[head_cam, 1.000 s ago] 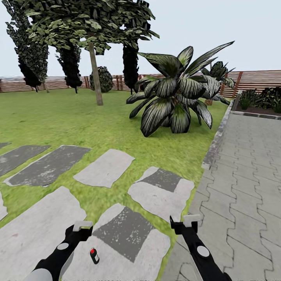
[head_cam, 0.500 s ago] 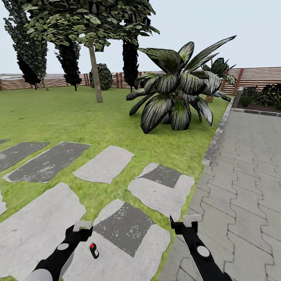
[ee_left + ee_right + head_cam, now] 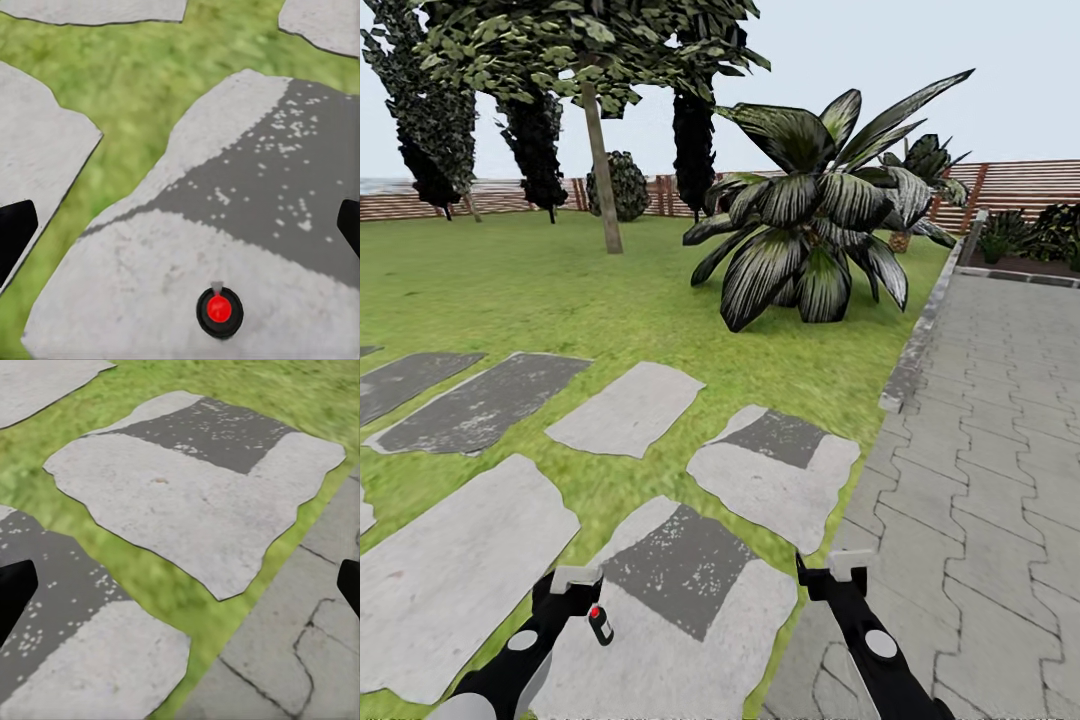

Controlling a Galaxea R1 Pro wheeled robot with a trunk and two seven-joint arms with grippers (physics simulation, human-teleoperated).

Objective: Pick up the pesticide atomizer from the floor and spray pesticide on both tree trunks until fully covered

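Note:
A small dark bottle with a red top, the pesticide atomizer [image 3: 599,624], stands upright on a pale stepping stone [image 3: 690,650]. It is just right of my left gripper [image 3: 574,588], which is open and empty. In the left wrist view the atomizer [image 3: 219,312] shows from above, ahead of the wide-apart fingers and touching neither. My right gripper [image 3: 838,574] is open and empty over the seam between the lawn and the paving. The two trees with thick pale trunks are out of view.
Stepping stones [image 3: 628,408] cross the lawn [image 3: 560,290]. A grey paved path [image 3: 980,440] runs along the right. Ahead stand a broad striped-leaf plant [image 3: 810,240], a thin-trunked tree [image 3: 600,150], dark trees and a slatted wooden fence [image 3: 1020,185].
The whole head view has shifted, so the robot has leaned forward. The atomizer now sits closer to my left gripper. Both grippers stay open.

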